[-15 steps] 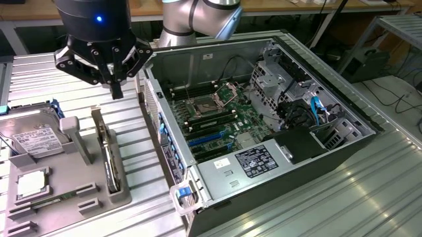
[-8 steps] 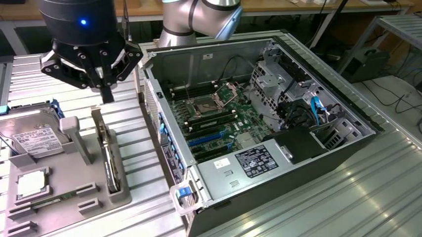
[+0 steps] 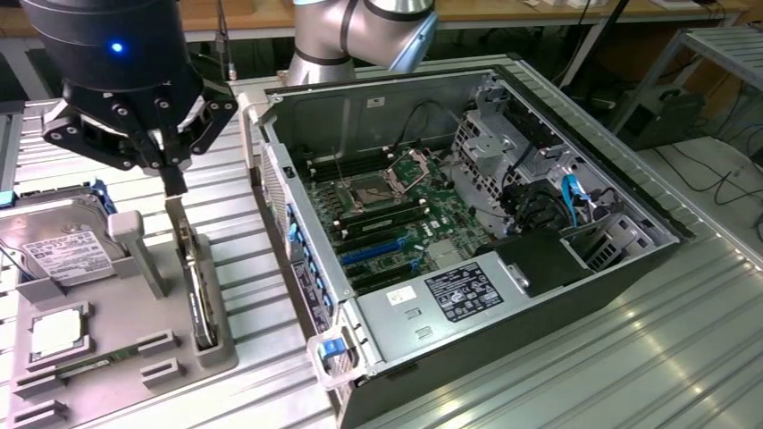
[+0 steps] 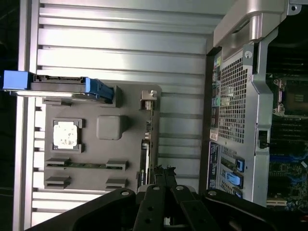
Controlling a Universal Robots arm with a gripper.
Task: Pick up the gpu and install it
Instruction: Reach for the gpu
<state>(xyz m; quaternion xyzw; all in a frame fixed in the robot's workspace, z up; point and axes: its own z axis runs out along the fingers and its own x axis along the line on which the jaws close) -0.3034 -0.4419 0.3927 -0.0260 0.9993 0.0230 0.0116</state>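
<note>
While the black claw (image 3: 174, 186) hangs with fingers pressed together, the flat green-and-black gpu card (image 3: 198, 290) stands on edge just below it, slotted in a grey plastic holder (image 3: 218, 353) on the ribbed metal tabletop (image 3: 238, 210).

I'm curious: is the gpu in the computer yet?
Out. The gpu stands on edge in the grey holder beside the computer case.

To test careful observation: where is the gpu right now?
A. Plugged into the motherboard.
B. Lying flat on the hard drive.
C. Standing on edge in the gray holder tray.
C: the gpu stands on edge in the gray holder tray, beneath the gripper, outside the computer case.
</note>
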